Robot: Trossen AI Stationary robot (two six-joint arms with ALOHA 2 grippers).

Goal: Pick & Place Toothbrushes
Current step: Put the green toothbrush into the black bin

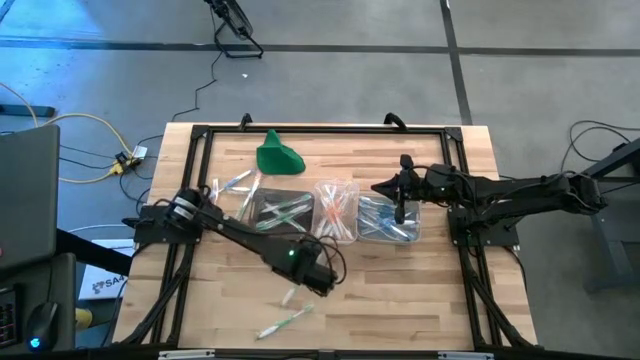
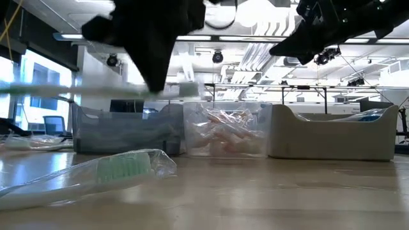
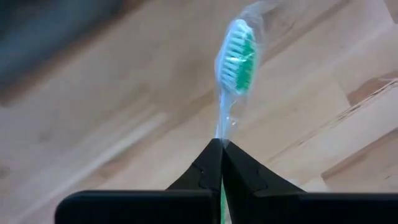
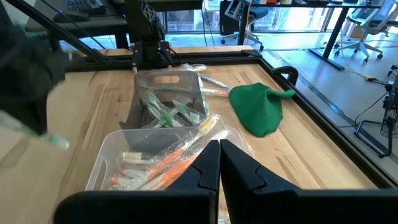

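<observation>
My left gripper [image 1: 322,275] hangs over the near middle of the table, shut on a green-and-white toothbrush [image 3: 239,57] in a clear wrapper; in the low view this toothbrush [image 2: 96,90] lies level in the air. Three tubs stand in a row: the left one [image 1: 281,211] holds green toothbrushes, the middle one [image 1: 336,211] orange ones, the right one [image 1: 388,220] blue ones. My right gripper [image 4: 219,149] is shut above the right tub, with nothing seen between its fingers. Loose toothbrushes lie flat near the near edge [image 1: 285,321] and left of the tubs [image 1: 231,185]. My left gripper pinches the wrapped toothbrush between its two fingertips on the thin neck [image 3: 222,127], just below the bristle head. The head [image 3: 240,55] sticks out beyond the fingers and the handle runs back between them. The toothbrush is lifted clear of the table and lies about level.
A solid green cloth lump [image 1: 278,156] lies on the far side, behind the left tub. A wrapped toothbrush [image 2: 121,168] lies on the wood close to the low camera. A black frame [image 1: 320,130] runs round the table's edges. Bare wood spreads along the near side.
</observation>
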